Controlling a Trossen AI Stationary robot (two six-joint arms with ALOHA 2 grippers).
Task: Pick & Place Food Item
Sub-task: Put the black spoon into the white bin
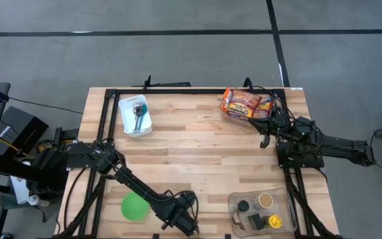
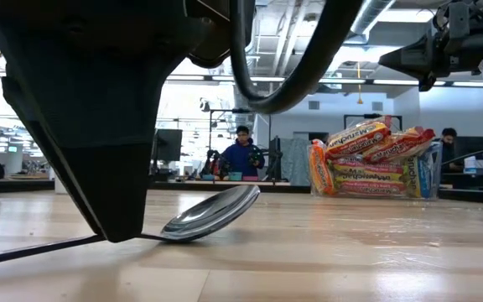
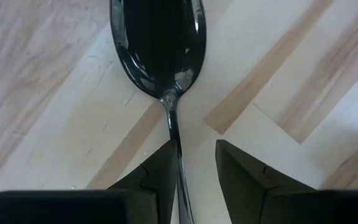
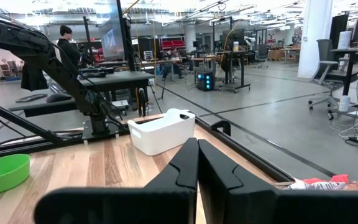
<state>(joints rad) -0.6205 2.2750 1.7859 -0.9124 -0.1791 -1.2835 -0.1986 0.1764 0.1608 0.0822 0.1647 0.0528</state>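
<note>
1. Left gripper is low over the near edge of the wooden table, just beside the green bowl.
2. Its fingers stand a little apart, straddling the thin handle of a metal spoon. The handle touches one finger's inner face; a gap shows against the other. Whether it is truly pinched I cannot tell from these views.
3. In the low view the spoon has its bowl tilted up off the wood, while the handle runs down toward the dark gripper body.
4. Food item: several packets of Maruchan instant noodles, orange and red wrappers, sit in a clear bin at the far right part of the table, near the back rail. The low view shows the same packets piled in the bin.
5. Right gripper has its fingers pressed together with nothing between them. The arm sits at the table's right side, close to the noodle packets, apparently not touching it.
6. A white bin at the far left holds another spoon.
7. A clear tray at the near right corner holds small containers, well apart from the noodles.
8. A person shows in the room behind the table.
</note>
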